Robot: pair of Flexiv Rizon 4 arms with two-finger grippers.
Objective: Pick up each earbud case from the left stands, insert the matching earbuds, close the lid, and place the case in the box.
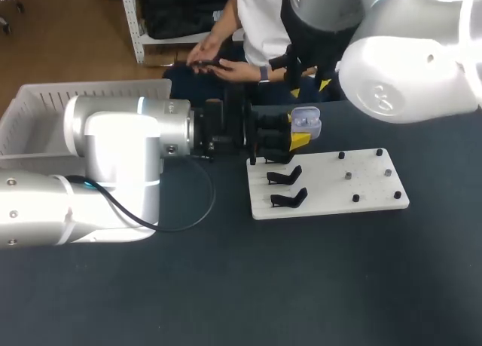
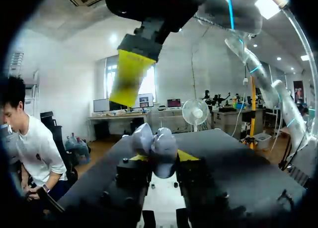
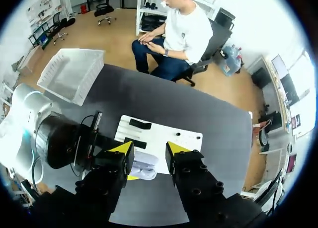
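A pale lilac earbud case with its lid up is held just off the far left corner of the white board, with my left gripper shut on it from two sides. In the left wrist view the case sits between the yellow tips of the left gripper. My right gripper hangs open above the case, and one of its yellow fingers shows overhead. From the right wrist, the right gripper stands open, with the case below the gap, untouched.
Three black stands stand on the board's left side, and small black pegs on its right. A white slatted box stands at the far left of the table. The dark tabletop in front is bare.
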